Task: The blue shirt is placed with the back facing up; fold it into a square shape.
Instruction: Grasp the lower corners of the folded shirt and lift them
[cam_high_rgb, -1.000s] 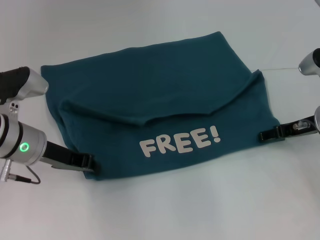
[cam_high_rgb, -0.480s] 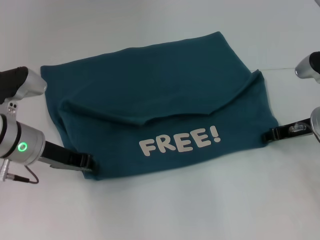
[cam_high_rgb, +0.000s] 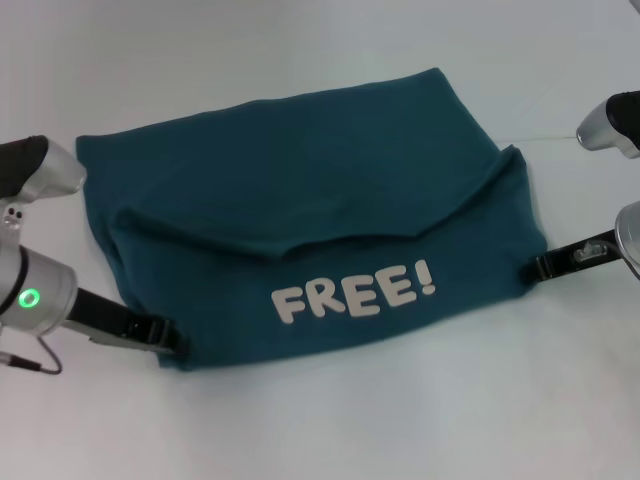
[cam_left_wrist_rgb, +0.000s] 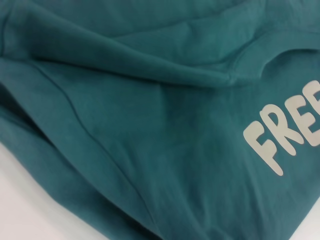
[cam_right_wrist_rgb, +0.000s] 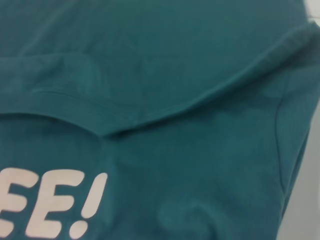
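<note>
The blue shirt (cam_high_rgb: 300, 190) lies folded on the white table, and its near flap shows the white "FREE!" lettering (cam_high_rgb: 355, 290). My left gripper (cam_high_rgb: 172, 338) is low at the shirt's near left corner and touches the cloth there. At the near right edge of the shirt sits my right gripper (cam_high_rgb: 540, 267), its tip just against the fabric. The left wrist view is filled by the blue shirt (cam_left_wrist_rgb: 150, 125) with part of the lettering (cam_left_wrist_rgb: 285, 140). The right wrist view shows the flap's curved hem on the blue shirt (cam_right_wrist_rgb: 175, 75) and the end of the lettering (cam_right_wrist_rgb: 50, 200).
The white table (cam_high_rgb: 330, 430) surrounds the shirt on all sides. A thin line (cam_high_rgb: 555, 137) runs across the table at the far right.
My left arm has slid left and toward the near edge, and the shirt's near left corner has shifted with it. My right gripper has moved slightly to the left.
</note>
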